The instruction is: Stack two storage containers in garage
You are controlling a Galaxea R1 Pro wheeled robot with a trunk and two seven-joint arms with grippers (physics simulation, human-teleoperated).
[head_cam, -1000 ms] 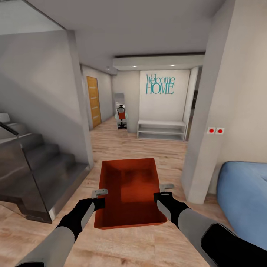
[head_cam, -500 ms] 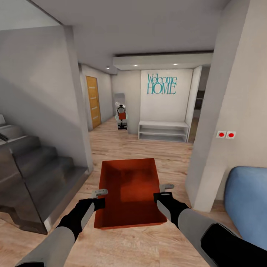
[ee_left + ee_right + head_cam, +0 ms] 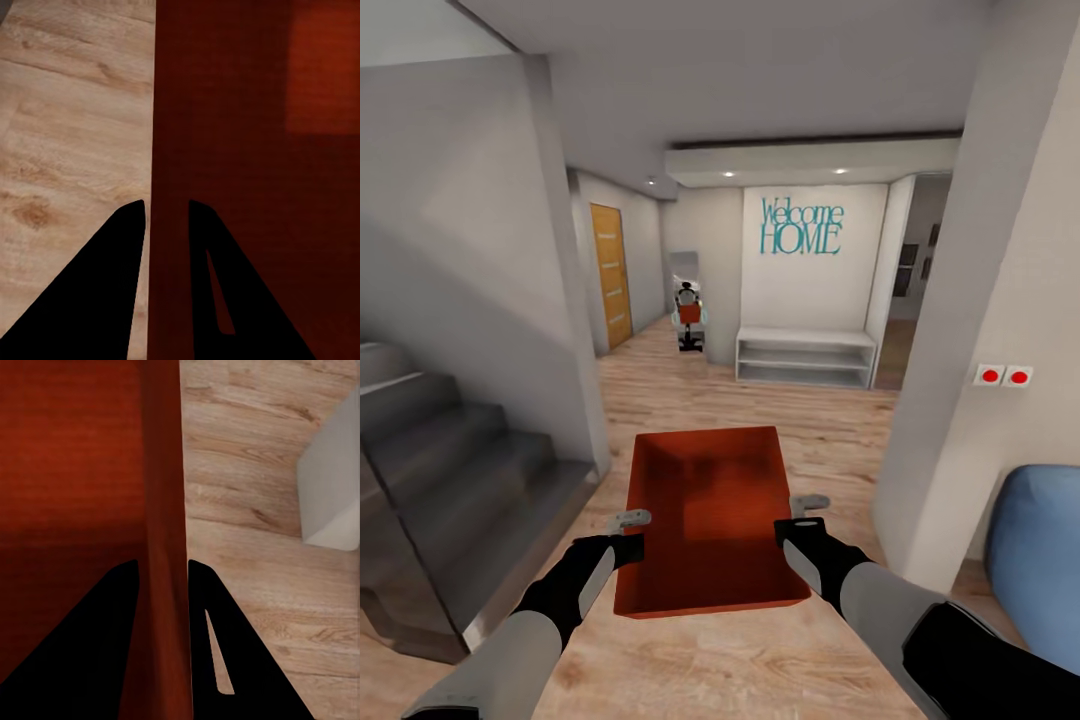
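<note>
I hold one orange-red storage container (image 3: 710,520) level in front of me, above the light wood-plank floor (image 3: 830,430). My left gripper (image 3: 628,532) is shut on its left wall, and my right gripper (image 3: 801,512) is shut on its right wall. In the left wrist view the black fingers (image 3: 127,232) straddle the wall of the container (image 3: 247,112). The right wrist view shows the same grip, fingers (image 3: 199,585) on either side of the container's wall (image 3: 165,472). The bin is empty inside. The other container and the garage are out of view.
A grey staircase (image 3: 450,450) and its wall (image 3: 570,300) stand at the left. A pale wall corner (image 3: 960,350) with two red switches (image 3: 1003,376) and a blue sofa (image 3: 1040,540) are at the right. Ahead, the hallway holds a white bench shelf (image 3: 805,358), a wooden door (image 3: 610,288) and a tall mirror (image 3: 688,315).
The camera has moved forward: the stairs slid left and the wall corner and sofa slid right. The container and both grippers keep the same hold.
</note>
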